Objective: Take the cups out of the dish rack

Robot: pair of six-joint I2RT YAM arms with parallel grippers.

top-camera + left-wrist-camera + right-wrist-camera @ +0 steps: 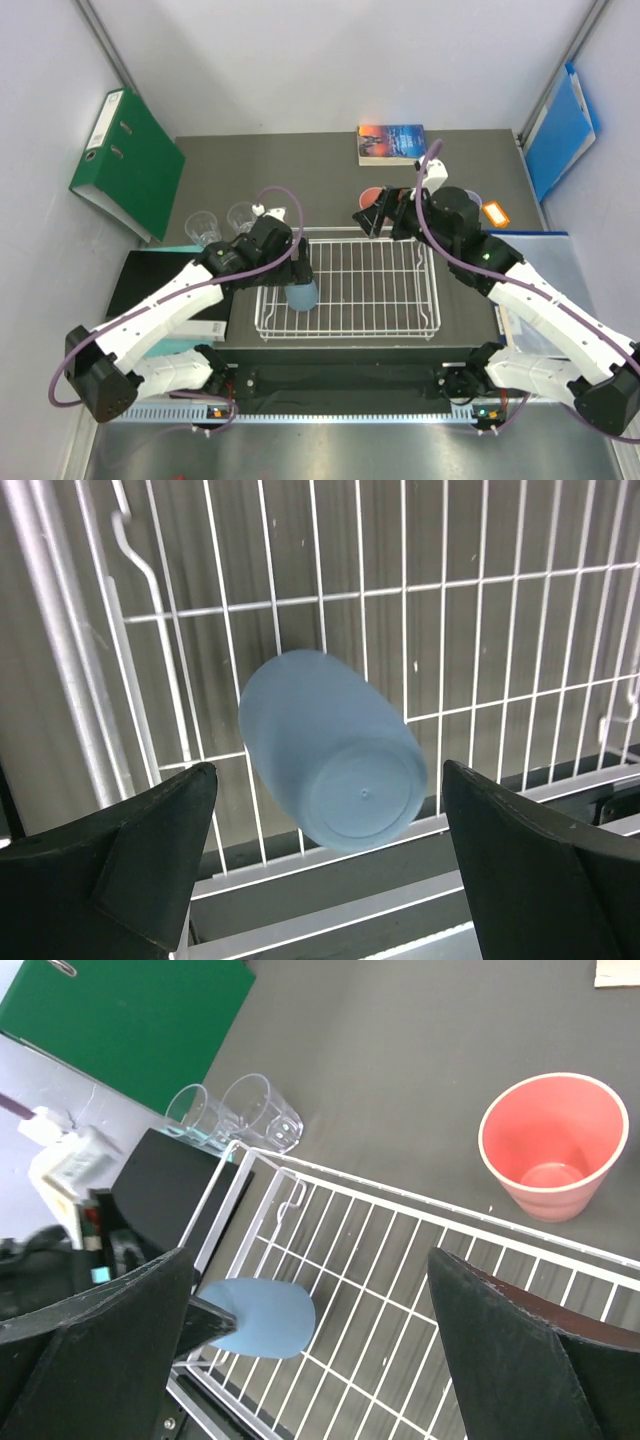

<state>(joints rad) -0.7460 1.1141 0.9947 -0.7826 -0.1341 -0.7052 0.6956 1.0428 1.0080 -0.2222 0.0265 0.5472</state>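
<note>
The light blue cup [300,296] lies tilted in the front left part of the white wire dish rack [400,325], its base toward the left wrist camera [335,765]. My left gripper [297,265] hangs open above it, fingers [130,850] on either side and not touching. My right gripper [385,215] is open and empty over the rack's far edge [400,1195]. The salmon pink cup [552,1145] stands upright on the table behind the rack. Two clear glass cups [262,1112] stand off the rack's far left corner. The lavender and sage green cups are not clearly in view.
A green binder [125,165] leans at the back left. A book [392,143] lies at the back centre, a blue folder [560,130] stands at the back right. A black flat box [165,285] lies left of the rack. An orange card [495,213] lies by the right arm.
</note>
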